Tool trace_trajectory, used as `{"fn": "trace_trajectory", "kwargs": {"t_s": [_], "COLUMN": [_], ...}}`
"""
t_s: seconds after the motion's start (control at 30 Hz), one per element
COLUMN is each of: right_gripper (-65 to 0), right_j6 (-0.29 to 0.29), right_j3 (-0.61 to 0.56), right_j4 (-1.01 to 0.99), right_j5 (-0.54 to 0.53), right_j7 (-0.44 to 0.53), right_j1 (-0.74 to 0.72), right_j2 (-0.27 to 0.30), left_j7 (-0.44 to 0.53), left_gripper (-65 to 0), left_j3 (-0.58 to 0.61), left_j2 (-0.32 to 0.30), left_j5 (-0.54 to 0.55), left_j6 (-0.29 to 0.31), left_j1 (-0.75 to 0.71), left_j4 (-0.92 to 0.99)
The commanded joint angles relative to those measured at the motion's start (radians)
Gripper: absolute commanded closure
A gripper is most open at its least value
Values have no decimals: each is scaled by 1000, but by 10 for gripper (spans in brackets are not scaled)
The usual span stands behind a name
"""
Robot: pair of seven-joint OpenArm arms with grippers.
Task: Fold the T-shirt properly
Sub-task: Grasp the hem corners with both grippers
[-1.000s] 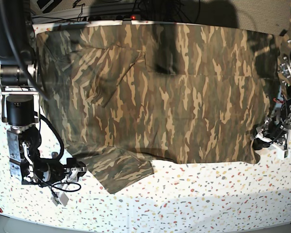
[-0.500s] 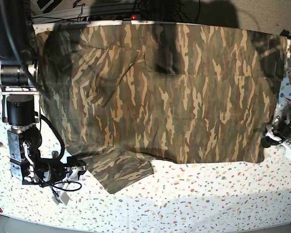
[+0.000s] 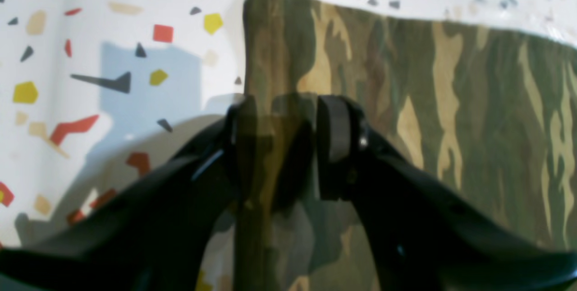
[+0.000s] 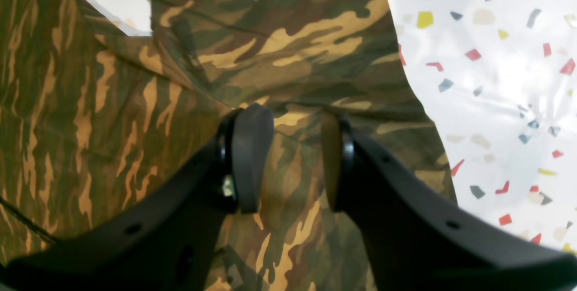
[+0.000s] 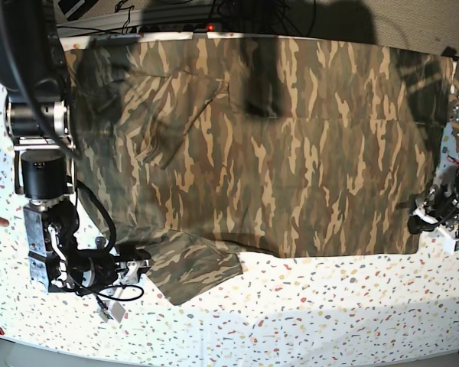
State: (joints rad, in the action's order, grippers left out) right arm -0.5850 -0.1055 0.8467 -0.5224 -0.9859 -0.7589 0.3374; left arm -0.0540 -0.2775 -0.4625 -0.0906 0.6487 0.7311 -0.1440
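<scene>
Tabletop (image 5: 306, 306): white sheet with terrazzo-style flecks in red, yellow, grey; smooth, slightly glossy, throws soft shadows in both wrist views.

T-shirt (image 5: 275, 153): spread nearly full width, from the far edge of the tabletop down to about mid-depth, flat in one large panel. Thin woven-looking cloth, matte, olive, brown and tan streaks running one way across the body. Far sleeve apparently folded in over the body, diagonal edge visible near the far-left part. Near sleeve (image 5: 191, 267) lying out toward the near-left area, pattern at an angle to the body, shallow creases where it joins. Hem side toward the right edge, straight and crisp.

Progress, as judged: early. At most one sleeve turned in; near sleeve, lengthwise folds and the final halving all left to do. Both grippers placed as if to start the next fold.

Left gripper (image 3: 281, 146): at the hem corner near the right edge. Black curved fingers, flat pads. Cloth edge sits between the pads with a gap showing on one side; partly closed around the corner, firm pinch not confirmed.

Right gripper (image 4: 286, 155): over the near sleeve where it meets the body, near-left part of the tabletop. Fingers moderately apart, rounded matte pads, cloth visible flat below the gap, nothing held.
</scene>
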Motion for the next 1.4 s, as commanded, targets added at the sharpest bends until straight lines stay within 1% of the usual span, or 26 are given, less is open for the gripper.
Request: {"fn": "trace_trajectory", "kwargs": {"t_s": [0.0, 0.03, 0.07, 0.2, 0.37, 0.4, 0.47, 0.5, 0.53, 0.6, 0.7, 0.77, 0.97, 1.1, 1.2, 1.23, 1.3, 1.37], "right_gripper": [-223, -223, -223, -223, -223, -223, -223, -223, -223, -223, -223, -223, -223, -224, -232, -251, -310, -354], "right_j6": [-10, -10, -10, -10, -10, -10, -10, -10, -10, -10, -10, -10, -10, -11, -11, -11, -11, -10], "right_j3": [5, 5, 5, 5, 5, 5, 5, 5, 5, 5, 5, 5, 5, 5, -16, -32, -73, -115], "right_j4": [17, 17, 17, 17, 17, 17, 17, 17, 17, 17, 17, 17, 17, -4, -69, -91, -130, -156], "right_j5": [-9, -9, -9, -9, -10, -10, -9, -9, -9, -9, -9, -9, 6, 122, 150, 187, 271, 333], "right_j7": [16, 16, 15, 7, 1, 1, 1, 1, 1, 1, 2, 10, 109, 194, 292, 336, 413, 460], "right_j1": [-42, -42, -41, -42, -42, -42, -42, -42, -42, -42, -42, -42, -41, -42, -42, -42, -45, -49], "right_j2": [6, 5, 5, 6, 6, 6, 6, 6, 6, 6, 6, 6, 6, 6, 6, 6, 7, 6], "left_j7": [23, 23, 24, 25, 22, 22, 21, 15, 5, -17, -43, -42, 9, 18, 18, 18, 18, 17], "left_gripper": [-222, -222, -222, -222, -222, -222, -214, -199, -177, -122, 0, 0, 0, 0, 0, 0, 0, 0], "left_j3": [0, 0, 0, 0, 0, 0, 0, 0, 0, 0, 0, 0, 0, 0, 0, 0, 0, 0], "left_j2": [-10, -8, -5, 8, 40, 45, 52, 55, 57, 62, 63, 61, 61, 61, 61, 61, 61, 61], "left_j5": [8, 8, 9, 8, 3, 4, 0, 0, 1, 1, 1, 2, 13, 13, 13, 13, 13, 13], "left_j6": [-23, -45, -55, -56, -57, -47, 13, 40, 49, 49, 49, 49, 49, 49, 49, 49, 49, 49], "left_j1": [27, 24, 22, 3, -39, -48, -53, -53, -52, -52, -53, -53, -53, -53, -53, -53, -53, -53], "left_j4": [-13, -13, -13, -13, -13, -13, -13, -13, -13, -13, -13, -13, -13, -13, -13, -13, -13, -13]}}
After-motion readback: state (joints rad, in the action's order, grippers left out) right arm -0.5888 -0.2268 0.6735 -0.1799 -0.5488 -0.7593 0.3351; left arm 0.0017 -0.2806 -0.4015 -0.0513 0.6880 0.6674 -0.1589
